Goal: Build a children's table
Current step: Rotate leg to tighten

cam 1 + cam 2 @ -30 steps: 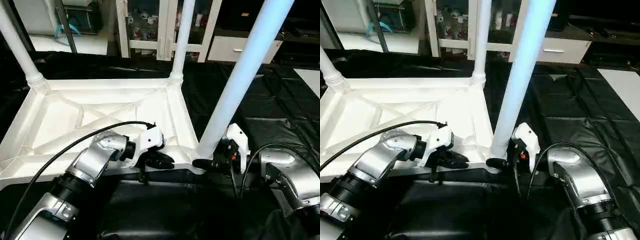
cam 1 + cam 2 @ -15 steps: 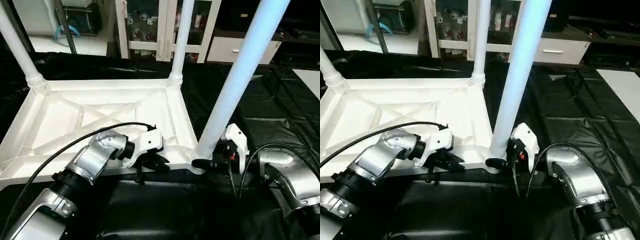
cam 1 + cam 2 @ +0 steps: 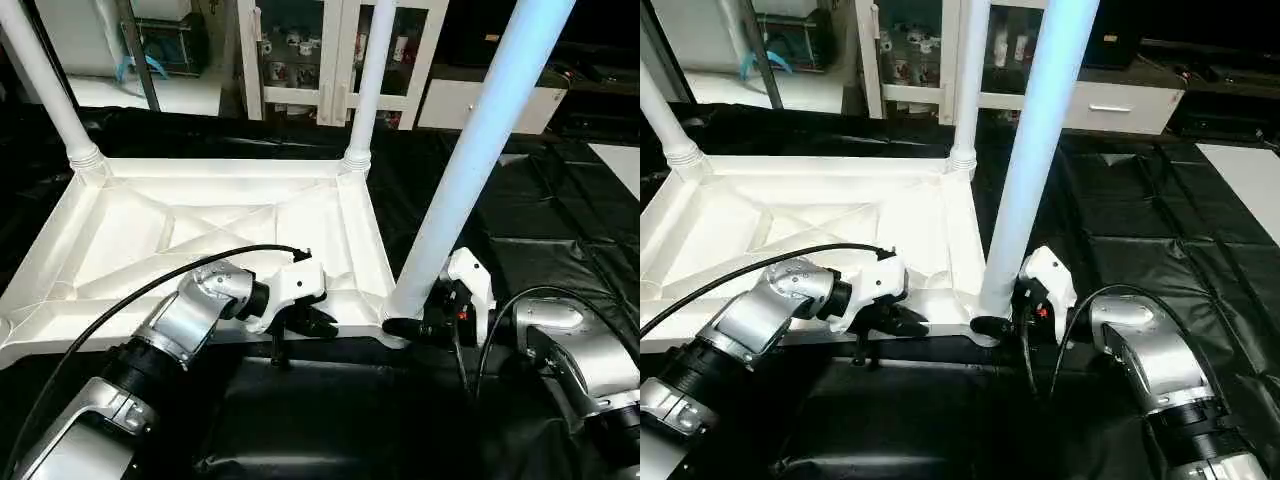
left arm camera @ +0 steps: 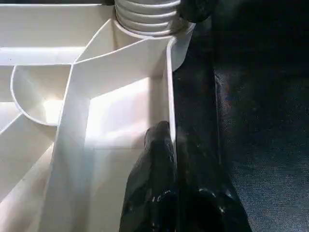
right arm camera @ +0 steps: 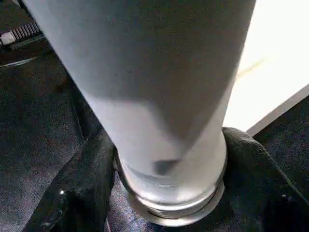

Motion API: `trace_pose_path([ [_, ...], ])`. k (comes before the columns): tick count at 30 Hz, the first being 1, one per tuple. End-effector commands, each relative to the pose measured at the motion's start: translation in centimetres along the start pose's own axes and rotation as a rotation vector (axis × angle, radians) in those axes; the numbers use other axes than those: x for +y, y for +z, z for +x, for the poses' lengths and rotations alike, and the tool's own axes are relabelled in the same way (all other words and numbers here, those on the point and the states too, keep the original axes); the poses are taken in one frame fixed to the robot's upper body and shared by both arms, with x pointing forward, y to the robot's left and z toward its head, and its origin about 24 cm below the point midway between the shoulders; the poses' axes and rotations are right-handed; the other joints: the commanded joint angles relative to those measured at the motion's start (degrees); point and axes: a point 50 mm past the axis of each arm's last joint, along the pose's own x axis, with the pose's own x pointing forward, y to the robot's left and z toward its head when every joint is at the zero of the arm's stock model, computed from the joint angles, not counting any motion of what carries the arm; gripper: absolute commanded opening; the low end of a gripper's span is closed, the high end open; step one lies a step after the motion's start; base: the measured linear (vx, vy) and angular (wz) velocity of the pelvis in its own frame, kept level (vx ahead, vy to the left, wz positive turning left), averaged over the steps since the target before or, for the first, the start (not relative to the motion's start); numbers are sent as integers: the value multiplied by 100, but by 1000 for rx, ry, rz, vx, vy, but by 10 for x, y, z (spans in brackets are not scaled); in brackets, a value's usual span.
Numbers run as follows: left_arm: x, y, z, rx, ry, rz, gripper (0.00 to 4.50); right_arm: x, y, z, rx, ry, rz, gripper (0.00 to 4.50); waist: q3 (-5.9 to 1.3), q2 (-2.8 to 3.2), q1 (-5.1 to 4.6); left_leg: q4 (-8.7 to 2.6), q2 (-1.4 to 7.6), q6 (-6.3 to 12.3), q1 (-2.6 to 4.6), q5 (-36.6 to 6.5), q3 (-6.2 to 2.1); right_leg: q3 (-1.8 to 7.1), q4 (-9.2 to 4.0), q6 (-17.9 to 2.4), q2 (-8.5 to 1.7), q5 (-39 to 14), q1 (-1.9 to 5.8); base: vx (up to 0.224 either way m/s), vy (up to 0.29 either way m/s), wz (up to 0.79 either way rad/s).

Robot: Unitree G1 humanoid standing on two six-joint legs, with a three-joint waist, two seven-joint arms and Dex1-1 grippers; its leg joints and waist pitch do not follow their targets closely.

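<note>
The children's table top (image 3: 200, 230) lies upside down on the black cover, its X-braced ribs facing up. Two white legs stand in the far corner sockets (image 3: 368, 80) (image 3: 50, 95). A third leg (image 3: 480, 150) rises tilted from the near right corner socket. My right gripper (image 3: 405, 326) is shut around this leg's base, with a black finger (image 5: 77, 193) on each side of the tube (image 5: 159, 96). At the near edge, my left gripper (image 3: 318, 323) is shut on the top's rim (image 4: 170, 87), its fingers (image 4: 154, 183) pinching the thin wall just short of the corner socket (image 4: 147, 14).
The black-covered work table (image 3: 560, 230) stretches to the right and front of the top. A black cable (image 3: 150, 285) loops over my left forearm. Glass-door cabinets (image 3: 300, 50) and a white drawer unit (image 3: 480, 100) stand beyond the table's far edge.
My left gripper's fingers have closed tighter on the near rim. The right gripper and its leg have stayed put. The camera has tilted slightly.
</note>
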Motion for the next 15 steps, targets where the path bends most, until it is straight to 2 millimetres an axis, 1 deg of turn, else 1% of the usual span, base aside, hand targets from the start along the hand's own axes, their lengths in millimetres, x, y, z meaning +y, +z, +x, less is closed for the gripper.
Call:
trace_pose_path([
  [1, -5, -6, 6, 21, -31, -19, 0, -2, 9, 2, -23, -1, -28, 277, -352, -4, -5, -524, 418, -91, 142, -1514, -280, 218, -469, -1155, -433, -1722, 153, 0, 0, 0],
  [3, -6, -6, 7, 18, -35, -22, 0, -3, 8, 3, -27, -10, -22, 277, -351, -5, -6, -523, 417, -87, 136, -1517, -282, 219, -473, -1145, -440, -1771, 156, 0, 0, 0],
  [4, -6, -6, 7, 16, -36, -22, 0, -3, 8, 3, -29, -13, -21, 277, -347, -1, -6, -524, 419, -93, 145, -1556, -283, 219, -483, -1134, -441, -1846, 144, 0, 0, 0],
  [6, -6, -5, 11, -26, -22, -47, 0, -9, 3, 9, -64, -109, 34, 277, -338, 3, -14, -528, 415, -117, 144, -1624, -287, 218, -501, -1117, -443, -1974, 132, 0, 0, 0],
  [7, -6, -4, 13, -34, -12, -52, 0, -11, 1, 12, -71, -139, 51, 277, -333, 4, -54, -536, 408, -161, 130, -1705, -299, 212, -504, -1107, -448, -2108, 120, 0, 0, 0],
  [8, -6, -4, 13, -39, -6, -54, 0, -12, 0, 13, -75, -157, 61, 277, -333, 5, -70, -541, 402, -190, 125, -1758, -311, 201, -511, -1070, -444, -2205, 126, 0, 0, 0],
  [9, -5, -3, 15, -51, 12, -68, 0, -13, -2, 17, -76, -178, 67, 277, -339, -9, -127, -552, 400, -234, 105, -1799, -335, 186, -501, -1032, -444, -2290, 147, 0, 0, 0],
  [10, -4, -2, 17, -62, 26, -81, 0, -14, -4, 20, -75, -201, 73, 276, -327, -2, -143, -561, 397, -241, 106, -1890, -344, 184, -526, -947, -438, -2445, 145, 0, 0, 0],
  [11, -2, 0, 19, -75, 44, -98, 0, -15, -6, 25, -72, -230, 80, 276, -328, 9, -147, -553, 399, -253, 125, -1929, -336, 191, -530, -938, -444, -2486, 122, 0, 0, 0],
  [12, 1, 2, 23, -81, 82, -122, 0, -16, -7, 33, -81, -271, 96, 276, -314, 4, -167, -546, 384, -263, 143, -2065, -337, 190, -565, -905, -445, -2685, 91, 0, 0, 0],
  [13, 3, 4, 27, -83, 119, -136, 0, -18, -7, 42, -91, -320, 119, 276, -314, 3, -206, -543, 373, -286, 131, -2129, -355, 183, -573, -857, -455, -2887, 78, 0, 0, 0],
  [14, 5, 5, 29, -83, 138, -142, 0, -19, -7, 46, -96, -346, 131, 276, -309, -10, -231, -551, 362, -294, 115, -2147, -372, 169, -588, -812, -448, -2999, 94, 0, 0, 0],
  [15, 7, 7, 32, -85, 160, -151, 0, -21, -6, 52, -98, -377, 144, 276, -321, -5, -263, -557, 359, -308, 114, -2169, -388, 160, -598, -732, -453, -3126, 92, 0, 0, 0],
])
